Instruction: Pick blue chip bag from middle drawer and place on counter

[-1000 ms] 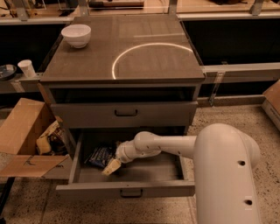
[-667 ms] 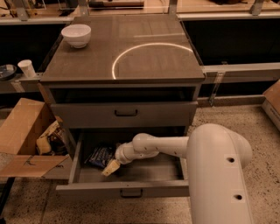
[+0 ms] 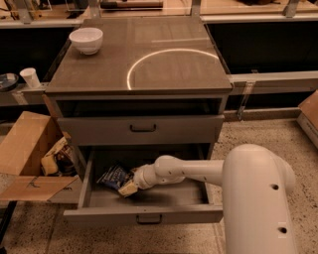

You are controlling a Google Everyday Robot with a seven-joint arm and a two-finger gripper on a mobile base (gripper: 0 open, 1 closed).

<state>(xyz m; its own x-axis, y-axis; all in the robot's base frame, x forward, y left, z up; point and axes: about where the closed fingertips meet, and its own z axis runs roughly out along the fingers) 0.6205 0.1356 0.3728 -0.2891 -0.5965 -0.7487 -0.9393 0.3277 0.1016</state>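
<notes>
Grasp stage, folks: under the desk (image 3: 164, 74) the middle drawer (image 3: 144, 214) stands open, arm (image 3: 198, 171) reaching in. The gripper (image 3: 128, 187) sits at the blue chip bag (image 3: 113, 176), left on the drawer floor; gripped or not, cannot tell. Next up, I'd say: lift past the upper drawer (image 3: 144, 130) and set down clear of the white bowl (image 3: 86, 39).

floor (image 3: 278, 134): speckled terrazzo | cardboard box (image 3: 25, 149): open, left | wooden benches (image 3: 238, 6): behind

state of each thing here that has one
Wide grey metal middle drawer: pulled open.
Taller grey drawer above: shut.
Dark navy crinkly chip bag: lying in that drawer, left side.
Gripper: inside that drawer, at the bag.
White round bowl: upright on grey-brown counter.
Brown cardboard box: open.
</notes>
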